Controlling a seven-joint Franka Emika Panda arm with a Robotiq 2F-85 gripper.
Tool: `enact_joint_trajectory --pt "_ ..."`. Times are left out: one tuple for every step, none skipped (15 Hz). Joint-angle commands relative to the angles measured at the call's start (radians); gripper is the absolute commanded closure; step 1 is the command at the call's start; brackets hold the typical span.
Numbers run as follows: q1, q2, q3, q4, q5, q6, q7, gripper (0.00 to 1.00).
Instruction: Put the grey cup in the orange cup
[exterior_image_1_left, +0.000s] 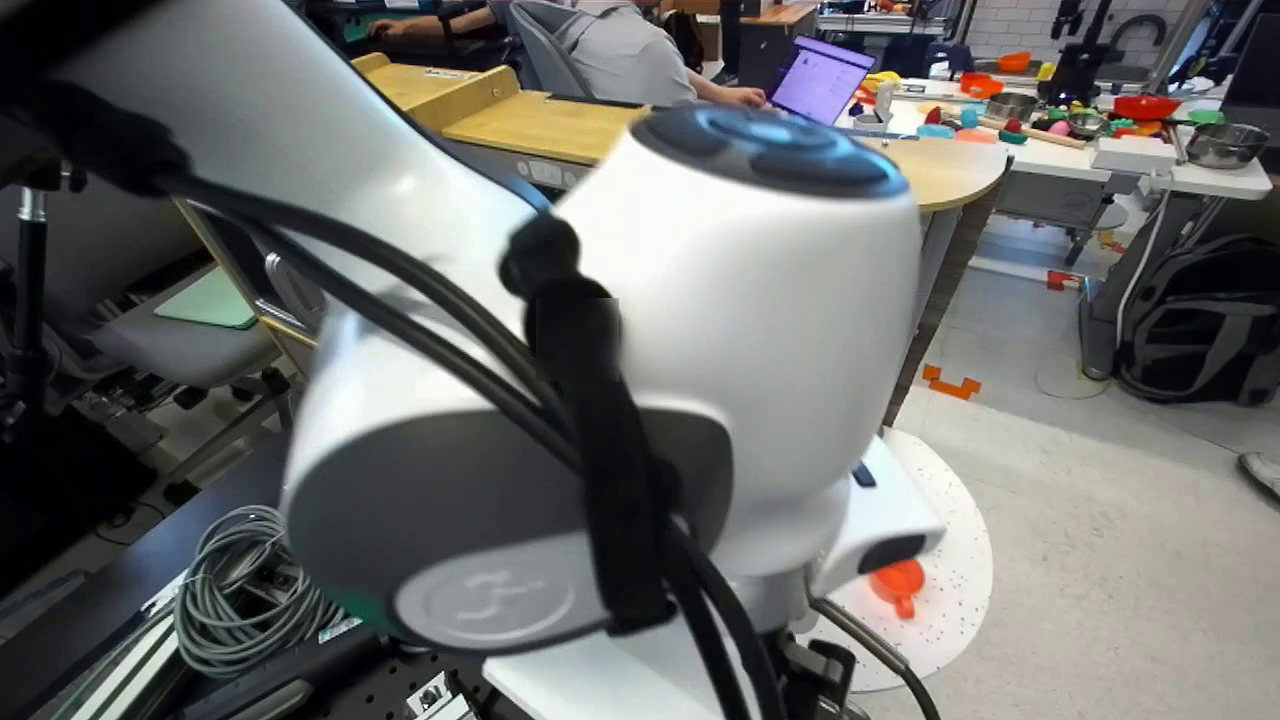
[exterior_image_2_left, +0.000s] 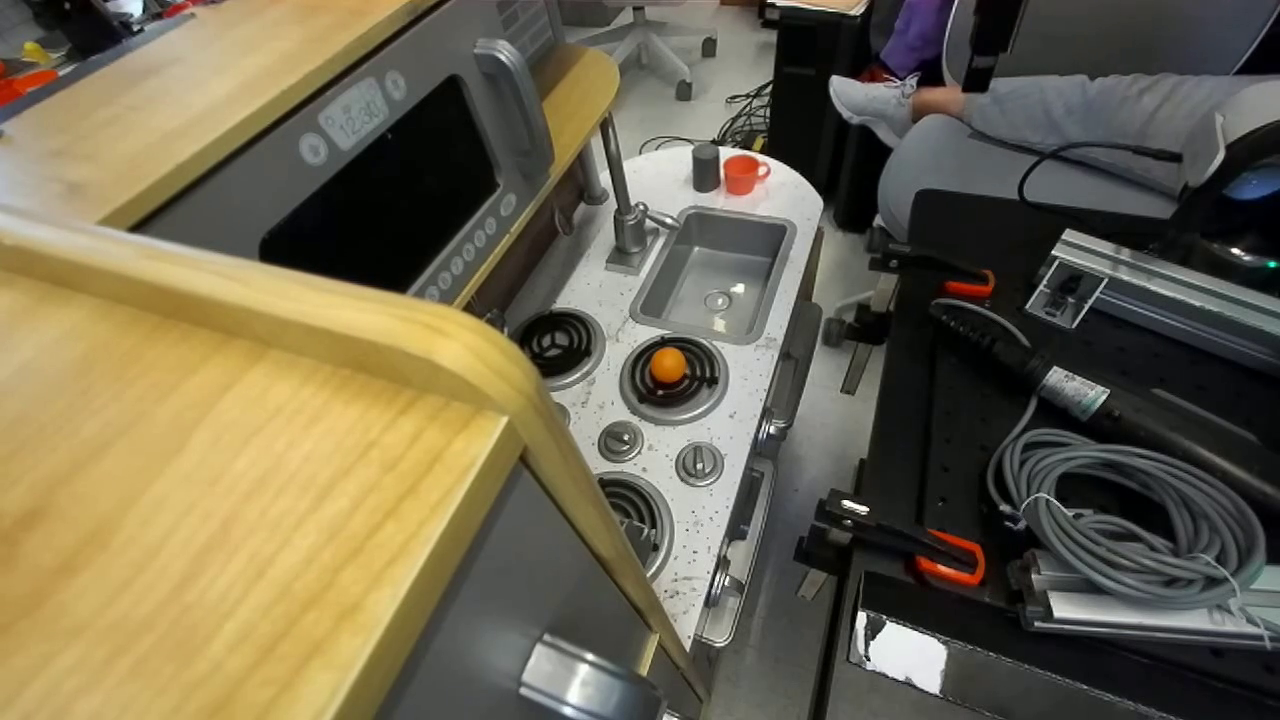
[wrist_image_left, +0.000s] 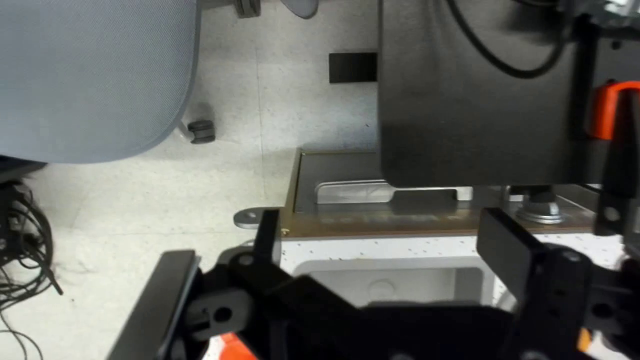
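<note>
The grey cup (exterior_image_2_left: 706, 168) stands on the white speckled counter (exterior_image_2_left: 660, 170) at its rounded far end, behind the sink. The orange cup (exterior_image_2_left: 742, 175) stands upright right beside it, its handle pointing away from the grey cup. The orange cup also shows in an exterior view (exterior_image_1_left: 897, 580), where the arm hides the grey cup. A bit of orange, likely this cup, shows at the bottom of the wrist view (wrist_image_left: 235, 348). My gripper (wrist_image_left: 381, 225) is open, with nothing between its fingers; the sink lies behind them in the wrist view. The grey cup is not visible in the wrist view.
A grey sink (exterior_image_2_left: 715, 275) and tall faucet (exterior_image_2_left: 630, 215) are near the cups. An orange ball (exterior_image_2_left: 668, 365) rests on a burner. A microwave panel (exterior_image_2_left: 390, 190) rises beside the counter. A black table (exterior_image_2_left: 920, 420) carries coiled cable (exterior_image_2_left: 1130, 520). A grey chair (wrist_image_left: 95, 75) stands close by.
</note>
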Motion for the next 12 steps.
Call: enact_joint_trajectory --pt "-0.108 0.254 0.085 0.179 0.088 0.052 0.005 0.00" --pt "-0.140 0.313 0.113 0.232 0.109 0.058 0.017 0.00" --pt "-0.168 0.367 0.142 0.293 0.122 0.061 0.032 0.00" --pt "-0.192 0.414 0.165 0.351 0.126 0.057 0.052 0.00" --pt "-0.213 0.457 0.184 0.408 0.127 0.050 0.073 0.00" --pt "-0.225 0.501 0.198 0.474 0.118 0.040 0.103 0.00" --pt "-0.238 0.543 0.209 0.531 0.108 0.036 0.134 0.00" --pt "-0.243 0.579 0.215 0.589 0.096 0.027 0.163 0.00" --pt "-0.247 0.611 0.220 0.639 0.086 0.020 0.189 0.00" --pt "-0.250 0.642 0.225 0.688 0.078 0.013 0.216 0.00" --pt "-0.248 0.670 0.228 0.732 0.070 0.006 0.243 0.00" --pt "-0.243 0.703 0.227 0.776 0.062 0.004 0.273 0.00"
